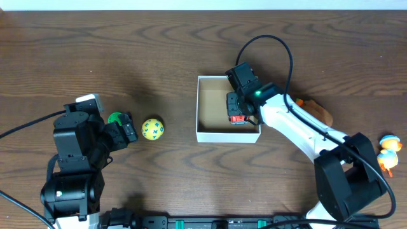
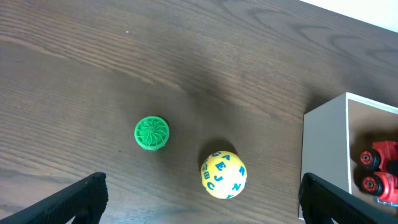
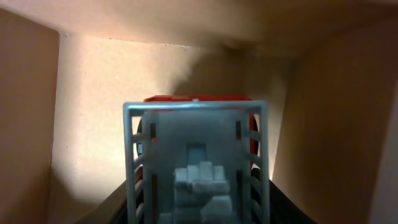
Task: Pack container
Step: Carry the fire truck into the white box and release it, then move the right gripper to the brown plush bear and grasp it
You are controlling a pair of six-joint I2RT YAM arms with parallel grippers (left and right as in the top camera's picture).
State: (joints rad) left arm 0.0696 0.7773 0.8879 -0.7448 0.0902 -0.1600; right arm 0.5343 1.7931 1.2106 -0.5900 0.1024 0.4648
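Observation:
The container (image 1: 205,135) is a white square box with a tan floor at the table's middle; its wall also shows in the left wrist view (image 2: 323,155). My right gripper (image 1: 238,109) is down inside it, shut on a red and grey toy truck (image 3: 196,155) held just above the floor; its red end shows overhead (image 1: 237,119) and in the left wrist view (image 2: 379,168). My left gripper (image 1: 127,130) is open and empty, left of the box. A yellow letter ball (image 1: 152,128) (image 2: 224,174) and a green round toy (image 1: 115,118) (image 2: 151,133) lie in front of it.
An orange toy (image 1: 320,113) lies right of the box, partly behind my right arm. A small duck toy sits at the table's right edge. Black cables run along both arms.

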